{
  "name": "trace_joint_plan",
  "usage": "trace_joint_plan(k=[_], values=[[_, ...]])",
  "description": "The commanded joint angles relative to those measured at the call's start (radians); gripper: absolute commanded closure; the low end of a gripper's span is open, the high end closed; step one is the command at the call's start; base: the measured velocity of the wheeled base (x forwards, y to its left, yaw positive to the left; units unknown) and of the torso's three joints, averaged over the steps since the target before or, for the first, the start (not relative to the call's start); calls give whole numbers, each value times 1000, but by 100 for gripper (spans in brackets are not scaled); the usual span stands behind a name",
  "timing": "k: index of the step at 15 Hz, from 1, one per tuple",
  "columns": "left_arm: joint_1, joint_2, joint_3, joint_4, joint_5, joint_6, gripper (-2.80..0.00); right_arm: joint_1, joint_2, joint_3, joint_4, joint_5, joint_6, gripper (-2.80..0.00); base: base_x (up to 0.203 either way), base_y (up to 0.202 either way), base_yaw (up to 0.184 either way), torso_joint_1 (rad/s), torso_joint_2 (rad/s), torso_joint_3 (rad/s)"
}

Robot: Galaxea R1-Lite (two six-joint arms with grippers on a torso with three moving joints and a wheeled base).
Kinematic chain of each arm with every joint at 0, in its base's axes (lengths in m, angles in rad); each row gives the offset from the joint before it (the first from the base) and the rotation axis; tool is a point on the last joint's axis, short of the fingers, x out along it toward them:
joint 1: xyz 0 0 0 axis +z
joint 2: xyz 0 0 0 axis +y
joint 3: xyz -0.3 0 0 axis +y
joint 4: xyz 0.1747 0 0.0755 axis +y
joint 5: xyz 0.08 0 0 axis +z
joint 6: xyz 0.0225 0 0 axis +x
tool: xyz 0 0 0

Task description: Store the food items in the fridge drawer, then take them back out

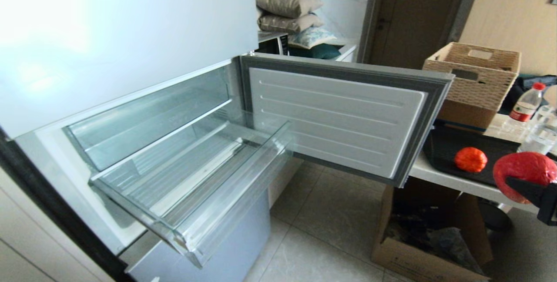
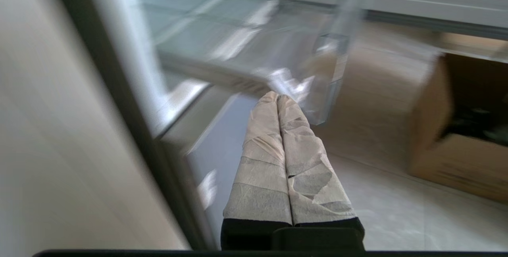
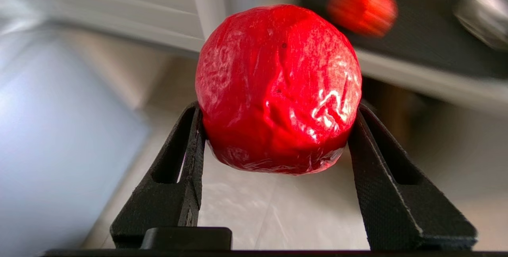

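Observation:
The clear fridge drawer (image 1: 235,199) stands pulled out of the open compartment, and nothing lies on its ribbed floor. At the right edge of the head view, off the table's front edge, my right gripper (image 1: 528,186) is shut on the plain red apple-like fruit (image 1: 524,171). In the right wrist view the black fingers (image 3: 190,142) clamp both sides of that fruit (image 3: 278,86) above the tiled floor. The orange-red ribbed fruit (image 1: 470,159) (image 3: 361,6) rests on a black tray (image 1: 439,151). My left gripper (image 2: 278,97) is shut and empty, parked low beneath the drawer's corner (image 2: 329,70).
The fridge door (image 1: 339,116) hangs open between the drawer and the white table (image 1: 435,175). A second clear bin (image 1: 143,116) sits above the drawer. An open cardboard box (image 1: 426,247) stands on the floor under the table. A wicker basket (image 1: 474,73) and a water bottle (image 1: 526,103) stand behind the tray.

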Motion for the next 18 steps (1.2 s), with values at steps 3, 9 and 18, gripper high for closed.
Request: trace_joint_plan(k=[3, 9, 18], values=[[0, 1, 0, 0, 0, 0, 0, -292, 160, -34, -52, 120, 27, 0, -2, 3, -70, 3, 2, 2], [0, 1, 0, 0, 0, 0, 0, -652, 542, -116, -298, 463, -43, 0, 0, 0, 0, 0, 0, 0], [1, 1, 0, 0, 0, 0, 0, -752, 1101, -432, -631, 635, -138, 0, 0, 0, 0, 0, 0, 0]])
